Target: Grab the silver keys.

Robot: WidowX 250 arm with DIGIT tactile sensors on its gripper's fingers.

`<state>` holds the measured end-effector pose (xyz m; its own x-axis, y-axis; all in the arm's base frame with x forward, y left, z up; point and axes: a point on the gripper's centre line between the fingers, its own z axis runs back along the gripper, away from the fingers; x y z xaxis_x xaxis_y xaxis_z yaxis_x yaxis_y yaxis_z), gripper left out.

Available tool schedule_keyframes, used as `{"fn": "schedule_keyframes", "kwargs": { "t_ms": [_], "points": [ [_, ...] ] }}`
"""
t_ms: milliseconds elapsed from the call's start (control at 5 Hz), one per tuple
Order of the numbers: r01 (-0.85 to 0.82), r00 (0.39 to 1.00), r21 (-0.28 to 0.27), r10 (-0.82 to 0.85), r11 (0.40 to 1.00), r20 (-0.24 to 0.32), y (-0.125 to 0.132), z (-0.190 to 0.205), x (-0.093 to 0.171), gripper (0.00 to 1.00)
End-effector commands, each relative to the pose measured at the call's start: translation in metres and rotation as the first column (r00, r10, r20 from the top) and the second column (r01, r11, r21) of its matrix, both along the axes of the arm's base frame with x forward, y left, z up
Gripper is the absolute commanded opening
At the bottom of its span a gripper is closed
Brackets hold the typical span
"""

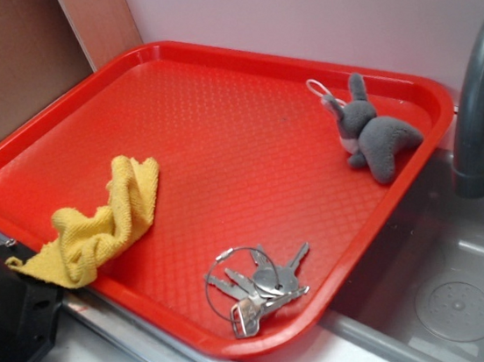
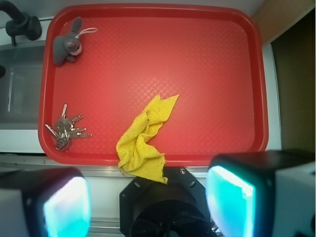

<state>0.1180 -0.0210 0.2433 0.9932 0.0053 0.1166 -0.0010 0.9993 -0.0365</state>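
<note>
Here, a red tray filling most of both views, lying flat with one edge over a grey sink and a dark faucet arching up beside that corner. Behind, a pale wall, with brown cardboard to one side.

Next in size, a yellow cloth, crumpled, draped over the tray's near rim in the wrist view, part on the tray floor and part hanging past the edge toward the robot's black base.

Then a grey bunny, lying on its side in the tray corner nearest the faucet, white loop at its head, well apart from the cloth.

Smallest, the keys: several flat silver blades fanned on a thin wire ring, lying flat on the tray floor close to the rim on the sink side, in the corner opposite the bunny along that same edge. Untouched, nothing on or against them; cloth near but clearly apart.

Gripper seen only in the wrist view, raised above the tray's near edge, with two fingers blurred and glowing teal at the bottom of the frame. Spread wide, with the base and cloth edge visible between them, holding nothing. Well away from the keys.
</note>
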Motion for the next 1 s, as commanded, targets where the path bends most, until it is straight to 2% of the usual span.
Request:
{"fn": "schedule_keyframes", "kwargs": {
  "t_ms": [0, 200, 400, 600, 800],
  "points": [
    [0.0, 1.0, 0.0, 0.0, 1.0, 0.0, 0.0, 0.0, 0.0, 1.0],
    [0.058, 0.998, -0.175, -0.051, 0.983, 0.042, -0.031, -0.038, 0.013, 1.0],
    [0.066, 0.997, -0.3, -0.05, 0.952, 0.061, -0.05, -0.063, 0.018, 1.0],
    [0.111, 0.992, -0.382, -0.082, 0.917, 0.092, -0.073, -0.08, 0.017, 1.0],
    [0.185, 0.981, -0.347, -0.193, 0.92, 0.012, -0.102, -0.116, 0.019, 1.0]
  ]
}}
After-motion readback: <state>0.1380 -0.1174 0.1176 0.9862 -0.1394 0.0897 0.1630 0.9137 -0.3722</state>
